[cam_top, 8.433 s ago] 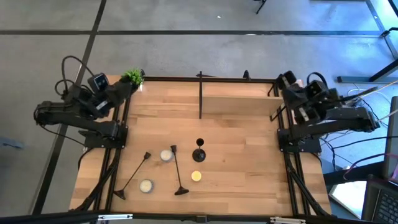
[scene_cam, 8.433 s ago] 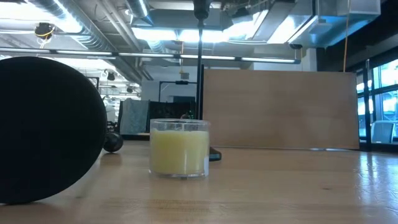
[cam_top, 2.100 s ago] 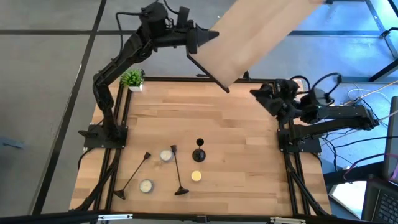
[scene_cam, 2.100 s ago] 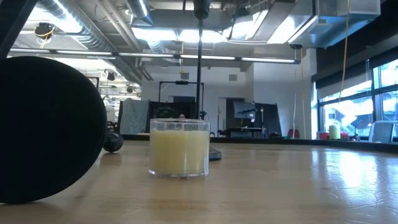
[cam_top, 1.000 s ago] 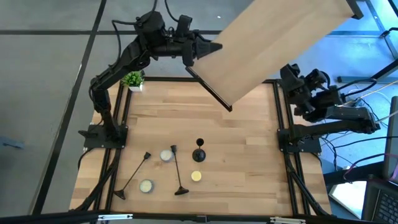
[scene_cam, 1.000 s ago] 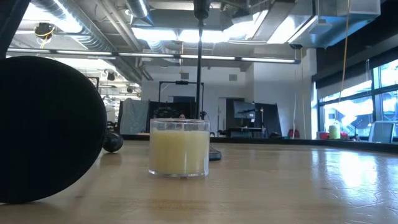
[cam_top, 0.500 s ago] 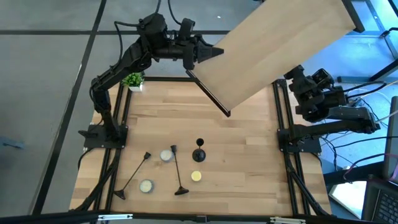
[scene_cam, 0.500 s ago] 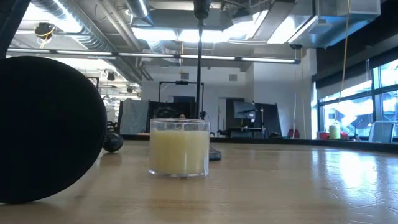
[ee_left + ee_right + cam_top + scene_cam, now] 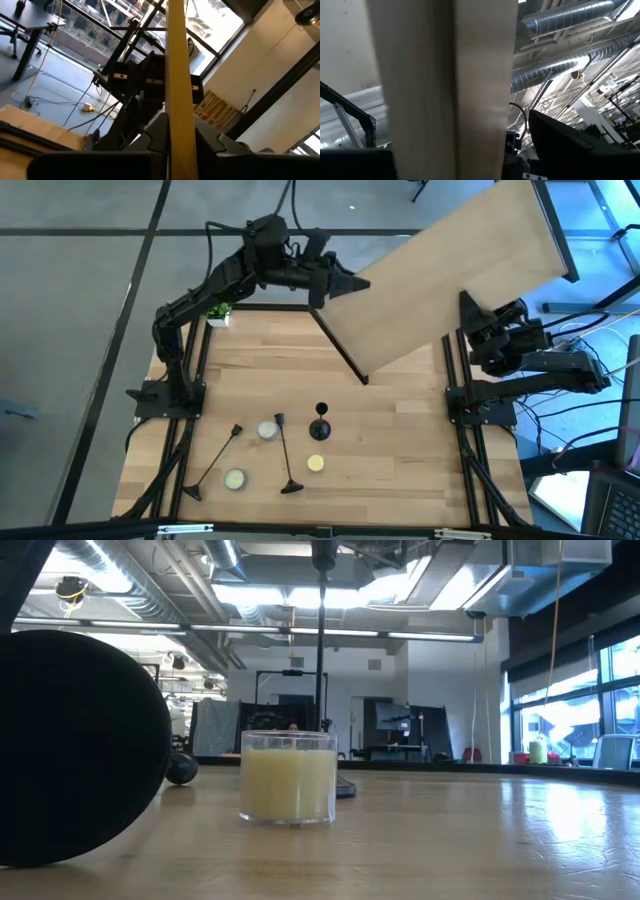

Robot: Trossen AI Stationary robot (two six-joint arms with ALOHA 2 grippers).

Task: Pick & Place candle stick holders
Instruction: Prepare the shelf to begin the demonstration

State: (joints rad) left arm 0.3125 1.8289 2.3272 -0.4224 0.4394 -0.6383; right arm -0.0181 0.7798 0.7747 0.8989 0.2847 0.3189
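Table [image 9: 400, 460]: light wooden top in a black frame, seen whole in the high view.
Wooden board [image 9: 450, 280]: large pale panel, raised above the far part of the table and tilted, spanning from one arm to the other; its dark lower edge hangs over the table top. In the left wrist view it shows edge-on as a narrow yellow strip [image 9: 177, 85].
Left gripper [image 9: 340, 283]: raised over the far edge of the table, fingers narrowed and clamped on the far-left edge of the wooden board.
Right gripper [image 9: 468, 308]: at the far right side of the table, against the right part of the wooden board; the right wrist view shows the board's edge [image 9: 450, 90] filling the space ahead of it. The fingers do not grip the board yet.
Tall candle stick holders: two, both lying flat on the near-left part of the table, well apart from both grippers. One [image 9: 213, 462] lies on a diagonal; the other [image 9: 285, 455] lies almost lengthwise, base towards the near edge.
Short candle stick holder [image 9: 320, 423]: stands upright near the table's middle, just beside the second tall one.
Potted plant [image 9: 216, 311]: small, green, at the far-left corner, partly under the left arm.
Candles: one white [image 9: 268, 430] between the two tall holders' upper ends; one white [image 9: 235, 478] near the front; one yellow [image 9: 316, 463] just in front of the short holder. The low view shows a candle in a clear glass [image 9: 288, 778].
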